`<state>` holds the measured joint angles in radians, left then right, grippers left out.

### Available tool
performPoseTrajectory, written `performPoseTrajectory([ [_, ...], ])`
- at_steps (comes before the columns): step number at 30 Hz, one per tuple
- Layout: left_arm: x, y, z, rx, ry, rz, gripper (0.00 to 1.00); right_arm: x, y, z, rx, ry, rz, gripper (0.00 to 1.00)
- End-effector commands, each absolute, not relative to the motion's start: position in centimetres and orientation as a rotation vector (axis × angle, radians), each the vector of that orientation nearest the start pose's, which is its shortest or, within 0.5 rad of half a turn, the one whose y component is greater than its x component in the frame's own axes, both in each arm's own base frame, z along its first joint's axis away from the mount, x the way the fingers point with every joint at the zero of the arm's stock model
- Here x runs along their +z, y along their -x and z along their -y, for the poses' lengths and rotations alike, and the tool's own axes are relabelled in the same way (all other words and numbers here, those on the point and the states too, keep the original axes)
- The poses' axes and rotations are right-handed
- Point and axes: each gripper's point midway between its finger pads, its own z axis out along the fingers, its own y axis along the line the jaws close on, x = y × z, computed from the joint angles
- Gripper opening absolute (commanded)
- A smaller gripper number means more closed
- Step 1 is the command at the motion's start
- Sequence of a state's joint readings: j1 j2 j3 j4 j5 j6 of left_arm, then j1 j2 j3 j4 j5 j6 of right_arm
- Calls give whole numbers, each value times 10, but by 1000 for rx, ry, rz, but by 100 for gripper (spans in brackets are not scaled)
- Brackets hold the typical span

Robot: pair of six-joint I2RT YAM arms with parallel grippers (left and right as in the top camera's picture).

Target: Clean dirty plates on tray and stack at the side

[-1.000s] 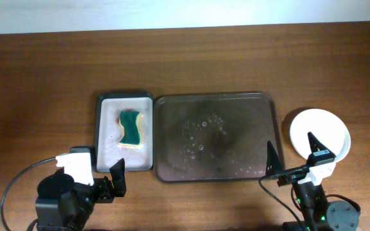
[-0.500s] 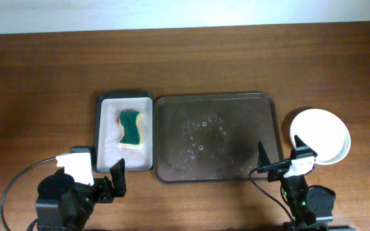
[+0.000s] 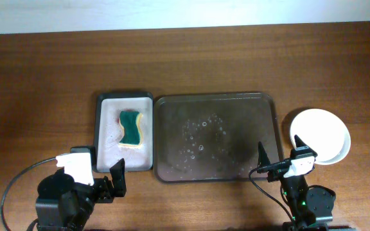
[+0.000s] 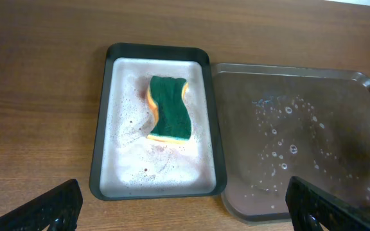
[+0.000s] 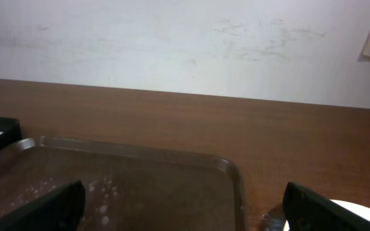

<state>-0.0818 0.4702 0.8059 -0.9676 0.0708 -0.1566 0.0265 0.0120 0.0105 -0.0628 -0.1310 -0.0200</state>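
Note:
The large dark brown tray (image 3: 236, 115) holds no plates, only water drops and suds; it also shows in the left wrist view (image 4: 313, 90) and the right wrist view (image 5: 133, 154). White plates (image 3: 320, 136) sit on the table just right of the tray, with no red smear showing. From above I cannot tell how many are stacked. An edge of them shows in the right wrist view (image 5: 365, 217). My left gripper (image 3: 98, 172) is open and empty near the front edge, below the small tray. My right gripper (image 3: 279, 154) is open and empty, between the tray's front right corner and the plates.
A small black-rimmed tray (image 3: 105, 154) left of the big tray holds a green and yellow sponge (image 3: 131, 128), also in the left wrist view (image 4: 169, 108). A white wall lies beyond the table's far edge (image 5: 185, 45).
My right gripper has shifted a little left, away from the plates, then stopped. The left arm has not moved.

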Motion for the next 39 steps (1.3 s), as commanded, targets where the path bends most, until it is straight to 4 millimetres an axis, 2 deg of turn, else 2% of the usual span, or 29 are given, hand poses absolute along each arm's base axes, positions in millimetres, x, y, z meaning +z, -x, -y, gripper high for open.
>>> performPoseTrajectory([
  [1, 225, -192, 26, -192, 33, -2204, 100, 159, -244, -29, 109, 139, -1631, 99],
  [5, 224, -191, 25, -185, 36, -2207, 100, 159, -244, -29, 108, 138, -1631, 99],
  [8, 214, -191, 16, -130, 68, -2197, 100, 159, -244, -29, 108, 138, -1631, 99],
  [12, 185, -206, 16, -138, 66, -2037, 99, 159, -244, -29, 109, 139, -1631, 99],
  [15, 175, -220, 17, -150, 61, -1889, 99, 159, -244, -29, 108, 138, -1632, 99],
  [18, 182, -236, 18, -162, 55, -1703, 99, 159, -244, -29, 109, 139, -1631, 99],
  [21, 202, -245, 13, -131, 35, -1463, 99, 159, -244, -29, 109, 139, -1631, 99],
  [23, 202, -245, 17, -85, -43, -1465, 99, 159, -244, -29, 108, 138, -1631, 99],
  [24, 193, -245, 19, -70, -71, -1500, 99, 159, -244, -29, 109, 138, -1632, 99],
  [25, 170, -246, 19, -75, -70, -1593, 99, 159, -244, -29, 109, 139, -1631, 99],
  [26, 156, -245, 20, -85, -67, -1650, 99, 159, -244, -29, 108, 138, -1631, 99],
  [39, 158, -245, 20, -87, -70, -1643, 99, 159, -244, -29, 109, 139, -1631, 99],
])
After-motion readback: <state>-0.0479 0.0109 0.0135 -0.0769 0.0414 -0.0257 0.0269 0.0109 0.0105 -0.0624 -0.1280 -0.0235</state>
